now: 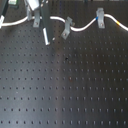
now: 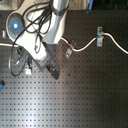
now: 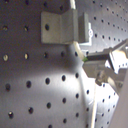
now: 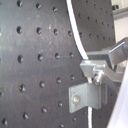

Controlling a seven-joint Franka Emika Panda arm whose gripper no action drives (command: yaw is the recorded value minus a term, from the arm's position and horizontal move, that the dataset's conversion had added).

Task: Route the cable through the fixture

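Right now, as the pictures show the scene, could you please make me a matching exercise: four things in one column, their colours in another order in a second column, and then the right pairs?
Things:
1. cable
2. perforated board
3. slanted clip
4. round light beside the arm

Colours:
a. blue
b. grey
c. white
d. black

Pairs: 1-c, 2-d, 3-b, 4-a

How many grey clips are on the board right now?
3 in the first exterior view: the fixture toward the first exterior view's left, the slanted clip in the middle, the broad clip toward its right. The arm may hide others.
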